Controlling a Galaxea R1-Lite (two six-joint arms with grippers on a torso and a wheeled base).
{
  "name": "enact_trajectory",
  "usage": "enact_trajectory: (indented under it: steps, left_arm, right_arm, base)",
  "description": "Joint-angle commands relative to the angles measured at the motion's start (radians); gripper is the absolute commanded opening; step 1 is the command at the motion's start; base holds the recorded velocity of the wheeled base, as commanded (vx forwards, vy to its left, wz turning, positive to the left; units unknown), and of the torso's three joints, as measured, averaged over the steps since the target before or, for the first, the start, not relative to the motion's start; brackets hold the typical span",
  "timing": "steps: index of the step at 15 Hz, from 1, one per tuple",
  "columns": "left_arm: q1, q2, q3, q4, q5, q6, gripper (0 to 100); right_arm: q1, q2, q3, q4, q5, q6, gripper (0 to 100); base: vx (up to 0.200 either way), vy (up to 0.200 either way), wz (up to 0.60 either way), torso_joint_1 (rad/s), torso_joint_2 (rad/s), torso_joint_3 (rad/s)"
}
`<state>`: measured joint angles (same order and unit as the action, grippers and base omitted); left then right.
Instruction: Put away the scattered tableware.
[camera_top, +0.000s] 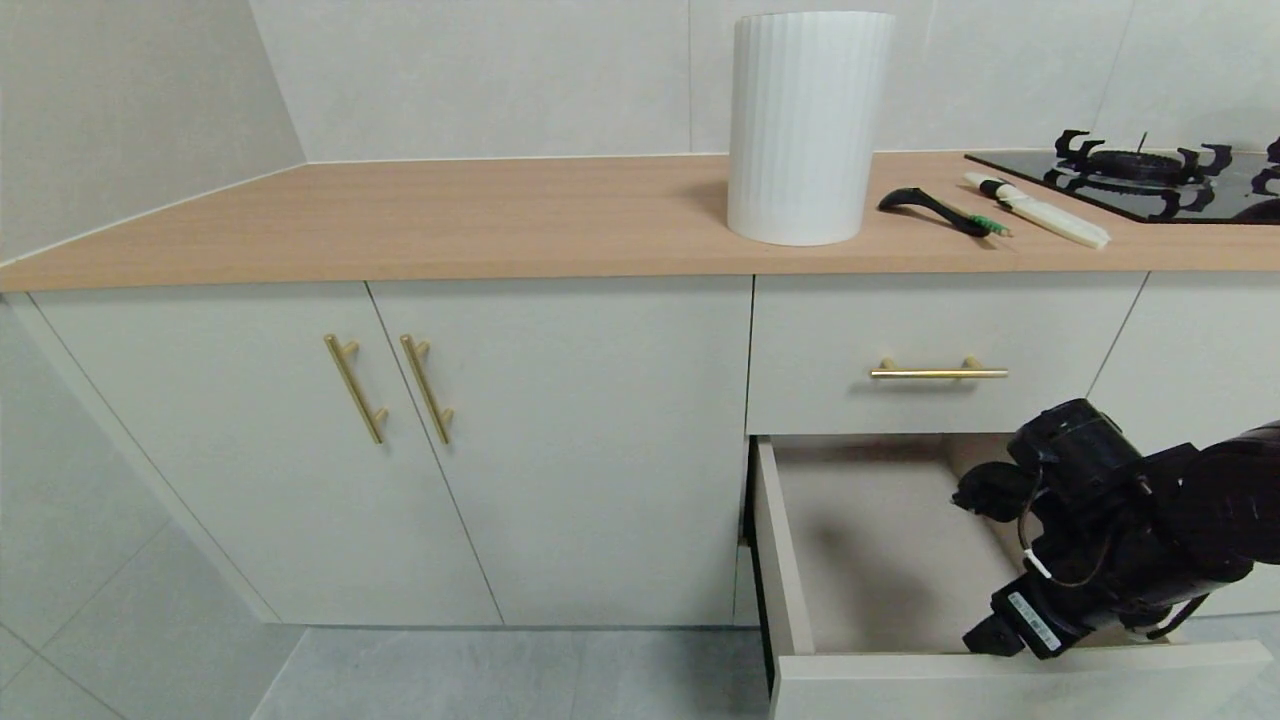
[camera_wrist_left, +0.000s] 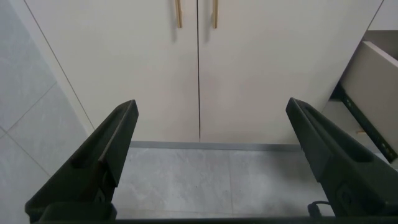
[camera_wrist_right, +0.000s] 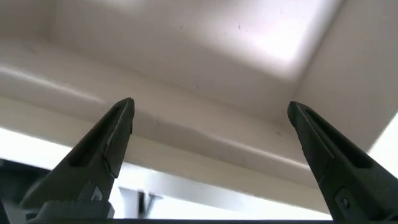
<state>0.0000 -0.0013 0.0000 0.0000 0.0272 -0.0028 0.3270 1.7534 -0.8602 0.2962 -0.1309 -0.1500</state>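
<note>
On the wooden countertop (camera_top: 450, 215) lie a black ladle (camera_top: 930, 208) and a long white utensil (camera_top: 1040, 210), right of a tall white ribbed container (camera_top: 805, 125). Below them the lower drawer (camera_top: 785, 560) stands pulled out, and what I see of its floor is bare. My right arm (camera_top: 1100, 530) hangs low over the drawer's right part. The right gripper (camera_wrist_right: 210, 106) is open, nothing between its fingers, facing an inner corner of the drawer (camera_wrist_right: 186, 50). My left gripper (camera_wrist_left: 210, 106) is open and empty, low in front of the cabinet doors (camera_wrist_left: 199, 68).
A closed drawer with a brass handle (camera_top: 938, 373) sits above the open one. Two cabinet doors with brass handles (camera_top: 390, 390) are at left. A black gas hob (camera_top: 1140, 175) fills the counter's far right. The open drawer's side (camera_wrist_left: 373, 74) juts out beside the left gripper. Grey floor tiles (camera_wrist_left: 199, 180) lie below.
</note>
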Motion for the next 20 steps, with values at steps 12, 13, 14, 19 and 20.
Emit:
enact_trajectory:
  steps: [12, 13, 14, 19, 20]
  left_arm:
    - [0.000, 0.001, 0.000, 0.000, 0.000, 0.000, 100]
    - [0.000, 0.001, 0.000, 0.000, 0.000, 0.000, 100]
    - [0.000, 0.001, 0.000, 0.000, 0.000, 0.000, 100]
    - [0.000, 0.001, 0.000, 0.000, 0.000, 0.000, 100]
    - [0.000, 0.001, 0.000, 0.000, 0.000, 0.000, 100]
  right_arm:
    - [0.090, -0.015, -0.023, 0.287, -0.038, -0.034, 100]
    - [0.090, -0.012, -0.026, 0.285, -0.041, -0.033, 100]
    - [0.089, -0.011, -0.033, 0.279, -0.041, -0.028, 100]
    - [0.066, -0.012, -0.187, 0.259, -0.035, 0.181, 100]
    - [0.060, -0.011, -0.206, 0.250, -0.033, 0.219, 100]
  base:
    - [0.000, 0.000, 0.00, 0.000, 0.00, 0.000]
    - [0.000, 0.000, 0.00, 0.000, 0.00, 0.000]
    - [0.000, 0.000, 0.00, 0.000, 0.00, 0.000]
    - [0.000, 0.000, 0.00, 0.000, 0.00, 0.000]
    - [0.000, 0.000, 0.00, 0.000, 0.00, 0.000]
